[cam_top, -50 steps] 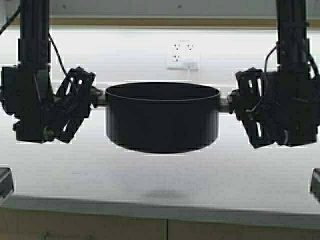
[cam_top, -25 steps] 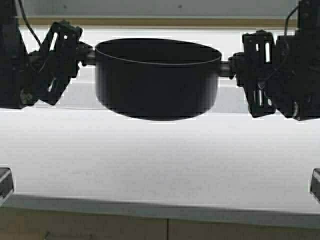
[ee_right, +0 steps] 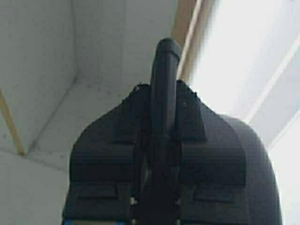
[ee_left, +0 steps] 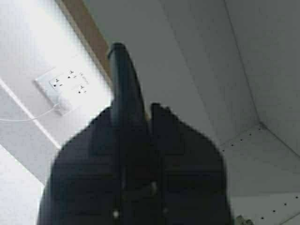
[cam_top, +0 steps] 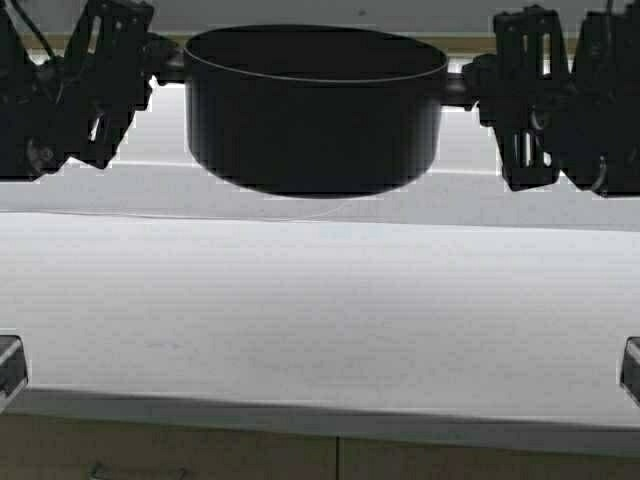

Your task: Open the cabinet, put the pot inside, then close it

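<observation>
— Surface and room?
— Pale white tabletop (cam_top: 320, 310) across the lower high view, grey front edge, tan wood-grain fronts (cam_top: 200, 455) beneath it. Bright white back wall behind. White socket plate (ee_left: 65, 89) with a thin cable on that wall, seen from the left wrist. Above, a tan wooden strip (cam_top: 300, 44) marking the lower edge of the wall-hung cabinet with grey interior (ee_left: 243, 70); grey panels and a corner with rows of small holes visible from the left wrist, a grey inside corner (ee_right: 70, 79) from the right wrist.
— Containers?
— Only 1: wide, round matte black pot (cam_top: 314, 105), held high in the air well above the tabletop, upright, rim level with the wooden strip. Interior dark; contents not discernible.
— Claws?
— 2 at work. Left claw (cam_top: 158, 62) clenched on the pot's left loop handle (ee_left: 123, 89), dark fingers (ee_left: 161, 122) pressed against both sides of it. Right claw (cam_top: 472, 80) clenched on the right loop handle (ee_right: 164, 70), fingers (ee_right: 190, 110) flanking it closely. Pot suspended between the 2, touching nothing else.
</observation>
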